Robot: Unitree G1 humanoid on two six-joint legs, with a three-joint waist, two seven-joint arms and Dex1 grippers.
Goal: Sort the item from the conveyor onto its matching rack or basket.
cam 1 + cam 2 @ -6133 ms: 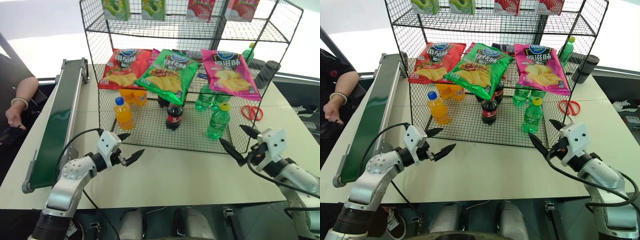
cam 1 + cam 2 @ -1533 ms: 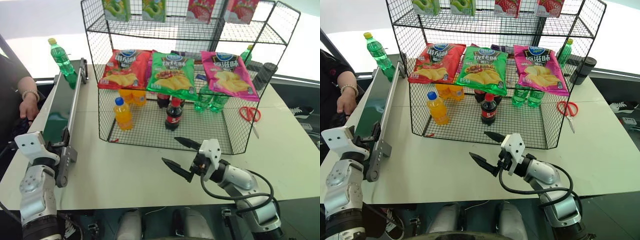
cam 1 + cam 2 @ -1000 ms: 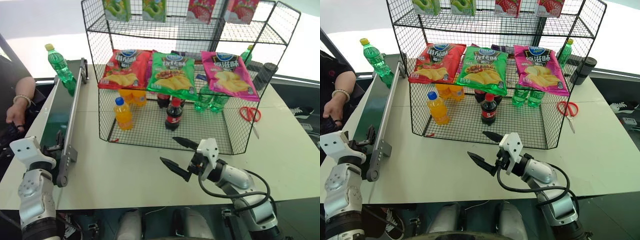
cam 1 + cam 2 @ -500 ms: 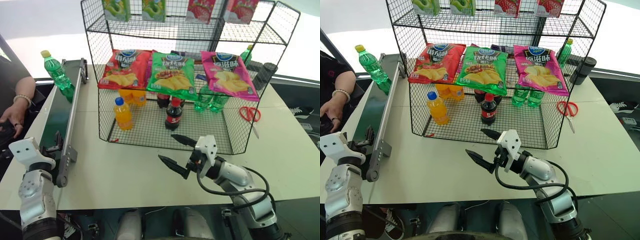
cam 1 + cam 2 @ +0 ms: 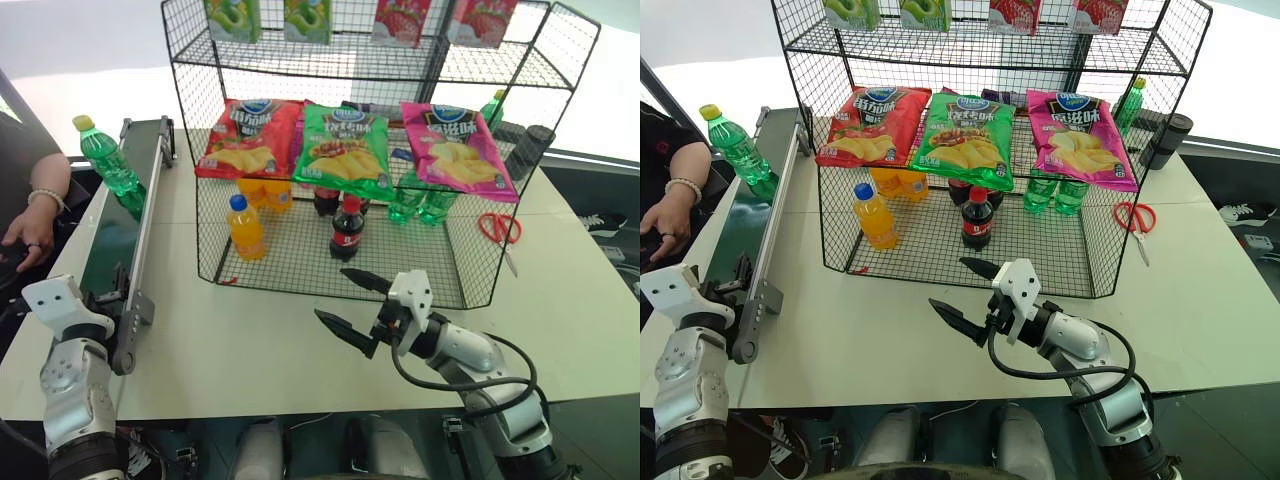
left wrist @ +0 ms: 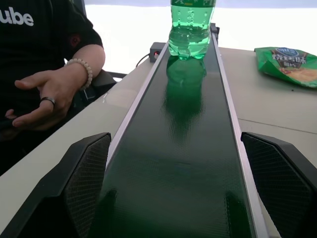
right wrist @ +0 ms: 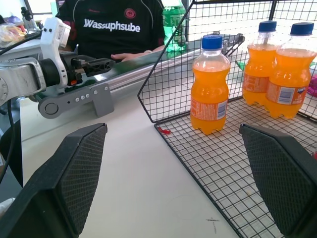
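The item, a green bottle [image 5: 103,160] with a yellow cap, stands upright on the conveyor [image 5: 112,245] toward its far end. My left gripper [image 6: 181,198] is open at the belt's near end, one finger on each side of it, well short of the bottle [image 6: 190,25]. My right gripper [image 5: 333,294] hangs open and empty over the table just in front of the black wire rack [image 5: 300,262]. Red, green and pink crisp bags hang on the rack.
On the rack's floor stand orange-drink bottles [image 5: 245,225], cola bottles [image 5: 345,230] and green bottles [image 5: 420,200]. A person's hand [image 5: 25,225] rests left of the conveyor. Red scissors [image 5: 497,228] lie right of the rack, and dark cups [image 5: 535,145] stand behind it.
The green bottle has ridden along the belt toward my left gripper. The person's hand has shifted a little. Both grippers have moved sideways and stayed open.
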